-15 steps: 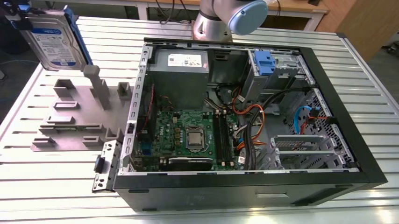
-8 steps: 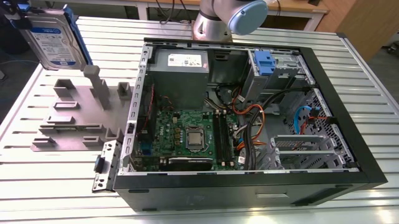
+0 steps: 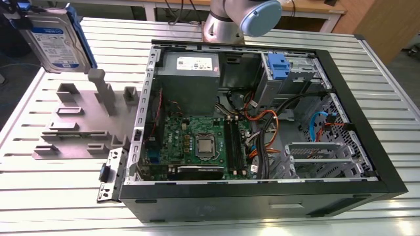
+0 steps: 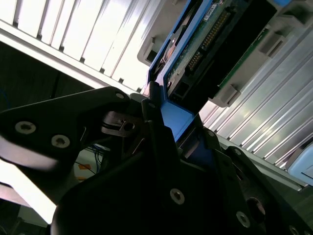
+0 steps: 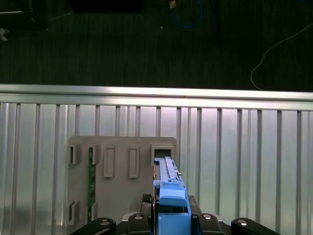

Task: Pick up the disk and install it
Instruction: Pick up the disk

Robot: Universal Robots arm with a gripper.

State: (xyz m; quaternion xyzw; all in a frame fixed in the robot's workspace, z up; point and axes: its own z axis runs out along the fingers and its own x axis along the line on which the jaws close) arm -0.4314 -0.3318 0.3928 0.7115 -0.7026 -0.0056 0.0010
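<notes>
- Exterior view: the disk (image 3: 58,43) hung on end in the air, label showing, its long axis near upright, above the far corner of the grey rack (image 3: 72,132) on the slatted desk (image 3: 52,196).
- The open computer case (image 3: 262,201) lay well apart from the disk, toward the exterior view's right. Its drive cage (image 3: 298,73) sat in the far corner, just beside the small blue latch piece (image 3: 279,66). The disk was not yet in the case.
- Second wrist view: the claw (image 4: 164,125) was clamped on the end of the disk's blue carrier frame, with black fingers (image 4: 146,110) on either side. The body of the disk (image 4: 215,44) ran straight out from the claw, connector edge showing.
- First wrist view: looking along the held disk (image 5: 166,171), its long axis pointed away from the claw toward the rack (image 5: 122,147). Its far end was over an open slot (image 5: 164,152) at the rack's corner. I could not tell whether it touched the slot.
</notes>
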